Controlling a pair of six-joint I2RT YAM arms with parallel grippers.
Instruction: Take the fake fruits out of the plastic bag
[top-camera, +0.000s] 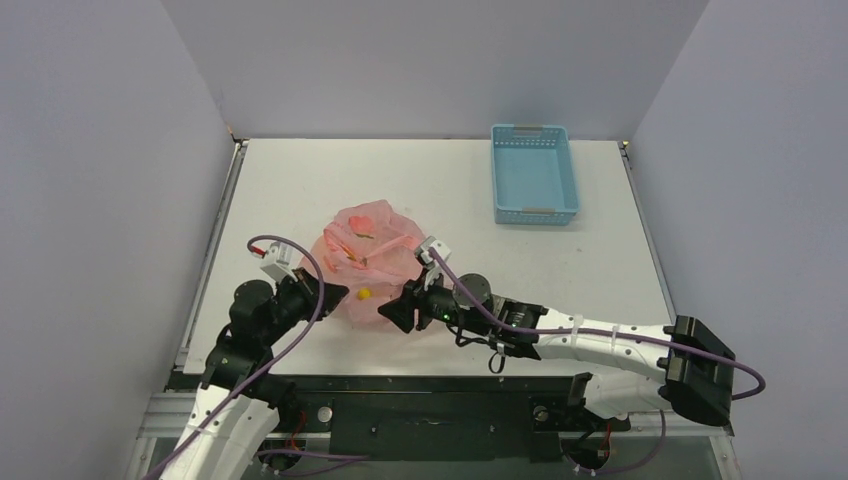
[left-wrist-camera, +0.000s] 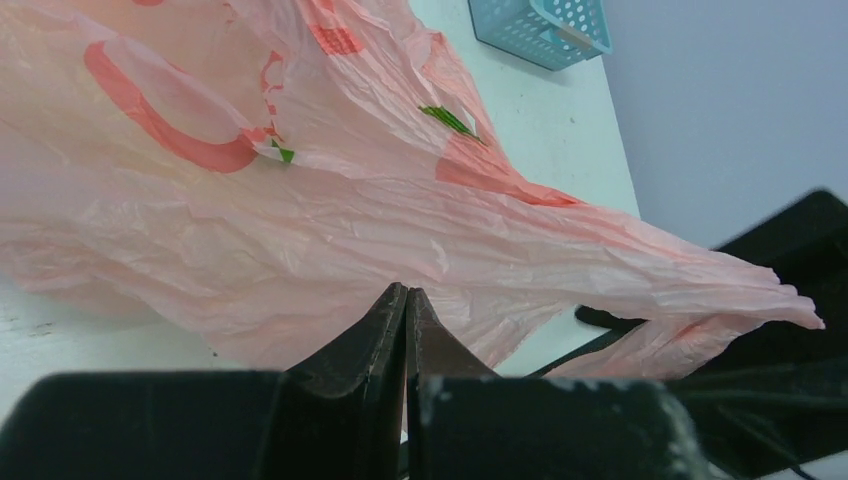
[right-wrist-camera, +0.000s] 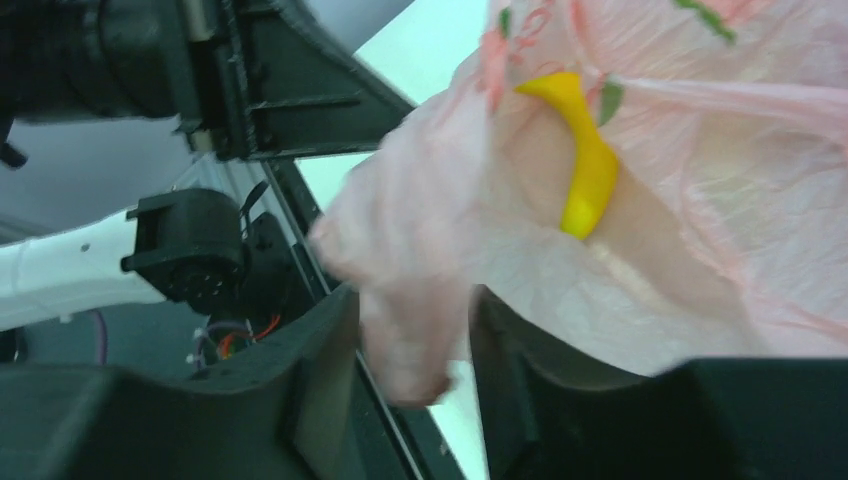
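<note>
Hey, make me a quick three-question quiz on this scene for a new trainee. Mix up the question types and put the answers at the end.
1. True or false: the yellow banana lies well apart from the plastic bag.
2. What sits between the fingers of the right gripper? A) a fold of the bag B) the banana C) nothing
3. Fill in: the jaws of the left gripper are ___.
Key: 1 false; 2 A; 3 shut.

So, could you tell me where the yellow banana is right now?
In the top view the yellow banana sits at the near edge of the pink bag, left of centre, between the left fingers and right fingers.
</note>
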